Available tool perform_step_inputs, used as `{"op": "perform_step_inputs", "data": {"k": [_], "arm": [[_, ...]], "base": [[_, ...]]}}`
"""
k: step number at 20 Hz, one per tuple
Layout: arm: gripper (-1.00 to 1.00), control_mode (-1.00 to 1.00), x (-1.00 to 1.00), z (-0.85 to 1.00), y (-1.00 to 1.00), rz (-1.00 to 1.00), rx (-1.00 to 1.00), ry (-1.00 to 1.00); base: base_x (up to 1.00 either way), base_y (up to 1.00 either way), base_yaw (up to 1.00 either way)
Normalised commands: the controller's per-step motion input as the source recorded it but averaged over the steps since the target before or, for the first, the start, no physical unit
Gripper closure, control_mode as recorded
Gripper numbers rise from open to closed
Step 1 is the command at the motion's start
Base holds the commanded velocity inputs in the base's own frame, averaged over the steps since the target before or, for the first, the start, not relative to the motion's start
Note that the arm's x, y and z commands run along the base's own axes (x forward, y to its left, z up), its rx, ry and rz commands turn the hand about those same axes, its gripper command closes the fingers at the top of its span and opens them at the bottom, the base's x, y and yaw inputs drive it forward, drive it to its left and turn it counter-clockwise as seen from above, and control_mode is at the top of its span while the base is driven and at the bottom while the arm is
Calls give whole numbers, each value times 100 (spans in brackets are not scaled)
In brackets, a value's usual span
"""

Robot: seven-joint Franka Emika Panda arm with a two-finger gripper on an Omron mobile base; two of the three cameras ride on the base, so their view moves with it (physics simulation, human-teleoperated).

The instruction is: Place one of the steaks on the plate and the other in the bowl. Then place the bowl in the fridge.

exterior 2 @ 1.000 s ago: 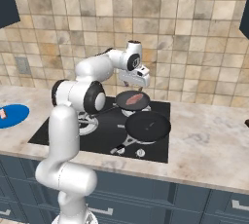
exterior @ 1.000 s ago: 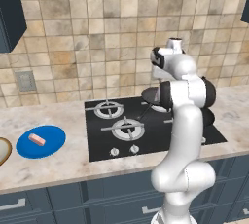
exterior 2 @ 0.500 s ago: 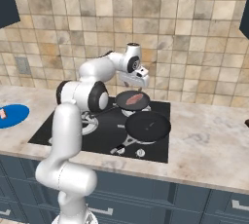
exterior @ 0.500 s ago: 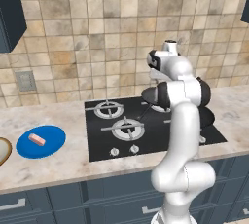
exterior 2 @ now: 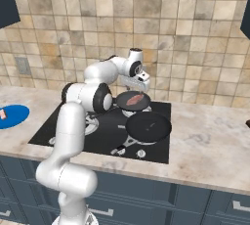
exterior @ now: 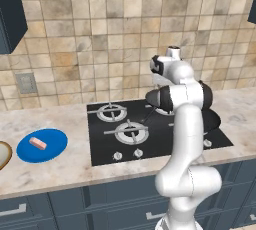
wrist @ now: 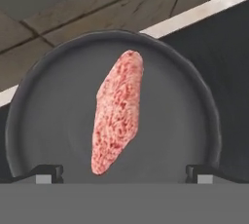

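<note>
Far left, at the counter's edge in the left base view, a sliver of the shallow tan-rimmed bowl [exterior: 2, 154] is seen, cut off by the frame. Just right of it, apart from it, the flat round bright blue plate [exterior: 50, 149] lies on the pale marbled stone counter [exterior: 60, 166]. One small pinkish-red steak slab [exterior: 38, 143] rests on the plate, left of its centre. The same plate [exterior 2: 13, 116] is noted at the left margin of the right base view, with the steak [exterior 2: 2, 114] half cropped.

Right of the plate, the black glass gas hob [exterior: 125, 141] is set into the counter, with round burners and small knobs along its near edge. Two dark round frying pans are seen on the hob's right half in the right base view: a near one [exterior 2: 148, 125] holding nothing, and a far one [exterior 2: 133, 101] holding the second pinkish-red steak with pale streaks [exterior 2: 133, 100]. The two pans stand just beside one another.

The white arm's two-finger gripper [exterior 2: 137, 87] hangs over the far pan, apart from the meat. In the hand view the second steak [wrist: 118, 110] lies lengthwise across the pan floor [wrist: 180, 121], and the two dark fingertips [wrist: 48, 172] are seen spread wide, one at each side of the steak, pinching nothing.
</note>
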Motion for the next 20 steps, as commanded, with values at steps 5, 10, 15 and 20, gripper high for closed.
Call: {"op": "perform_step_inputs", "data": {"k": [5,10,15,20], "arm": [[-100,-100,0,-27,0,0,3,0],[-100,-100,0,-17,6,-1,0,0],[-100,-100,0,-8,11,-2,0,0],[-100,-100,0,-13,1,-3,0,2]], "base": [[0,0,0],[0,0,0],[0,0,0],[0,0,0]]}}
